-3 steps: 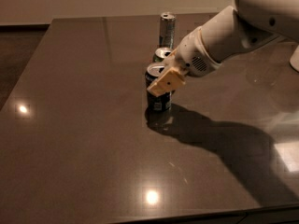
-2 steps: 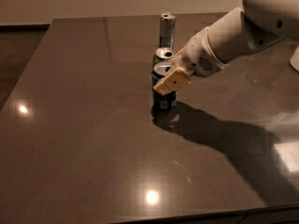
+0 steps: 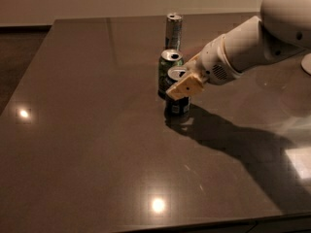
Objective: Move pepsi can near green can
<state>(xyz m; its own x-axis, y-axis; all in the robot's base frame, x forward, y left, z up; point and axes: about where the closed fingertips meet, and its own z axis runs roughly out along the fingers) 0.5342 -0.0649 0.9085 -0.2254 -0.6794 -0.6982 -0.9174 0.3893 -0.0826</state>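
The pepsi can (image 3: 178, 106) is a short dark blue can with a silver top. It stands upright on the dark table (image 3: 87, 130), right in front of the green can (image 3: 169, 71) and close against it. My gripper (image 3: 184, 85) reaches in from the right and sits around the top of the pepsi can, with its tan finger (image 3: 184, 88) across the can's front. The far finger is hidden behind the can.
A tall slim silver can (image 3: 173, 30) stands behind the green can, farther back. The white arm (image 3: 252, 45) stretches in from the upper right and casts a shadow across the right of the table. The table's front edge runs along the bottom.
The gripper and the pepsi can have moved together to the right, ending close in front of the green can.
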